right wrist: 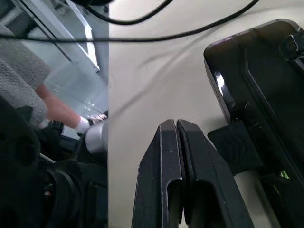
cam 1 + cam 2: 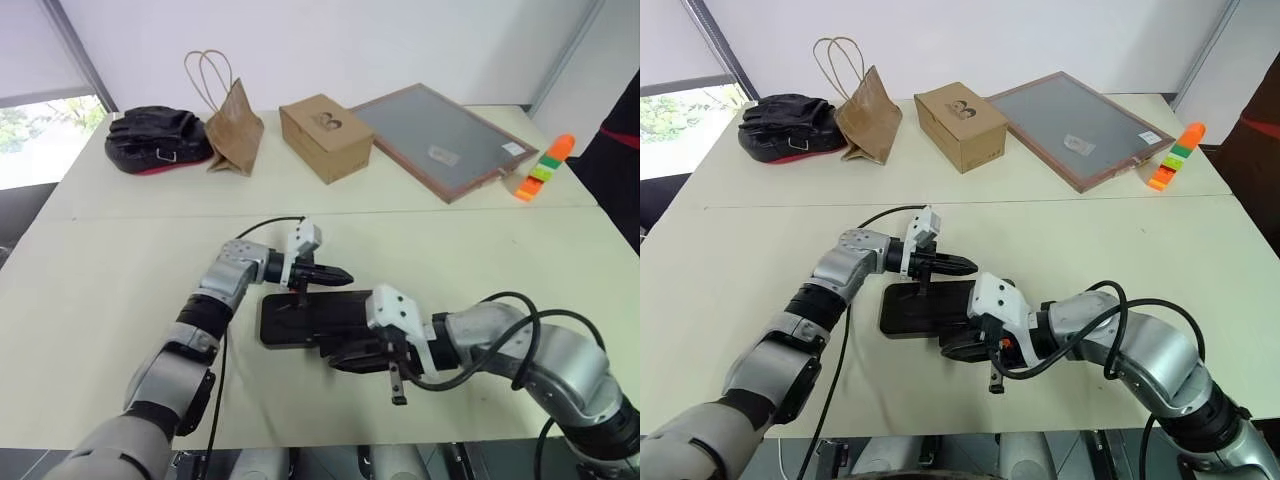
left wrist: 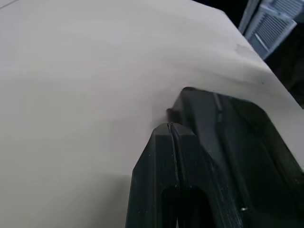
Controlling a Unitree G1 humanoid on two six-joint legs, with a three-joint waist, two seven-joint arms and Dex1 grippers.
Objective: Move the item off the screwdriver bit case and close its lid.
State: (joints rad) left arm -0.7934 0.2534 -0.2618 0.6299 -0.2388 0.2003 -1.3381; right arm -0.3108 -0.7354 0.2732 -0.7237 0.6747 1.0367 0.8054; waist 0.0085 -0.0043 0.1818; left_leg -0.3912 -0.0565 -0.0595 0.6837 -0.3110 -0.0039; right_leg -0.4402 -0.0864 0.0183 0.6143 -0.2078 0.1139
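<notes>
Both hands clenched empty at the screwdriver bit case point(image 2: 312, 318), mid tabletop point(image 2: 100, 290).
We see the left hand point(image 2: 338, 276) over the case's far edge, the right hand point(image 2: 345, 360) at its near edge; the lid point(image 2: 930, 308) looks down.

- Table point(image 2: 120, 300): pale cream, plain.
- Screwdriver bit case point(image 2: 300, 318): dark, near black, glossy.
- Left gripper point(image 2: 340, 276) and right gripper point(image 2: 345, 360): black fingers, white and silver-grey housings.
- Paper bag point(image 2: 236, 130): plain brown, tan handles.
- Cardboard box point(image 2: 325, 137): tan, dark printed mark on top.
- Board point(image 2: 440, 140): grey panel, reddish-brown wood frame, small white labels.
- Pouch point(image 2: 157, 138): black with a red edge.
- Block stack point(image 2: 545, 168): orange, green and yellow bands.
</notes>
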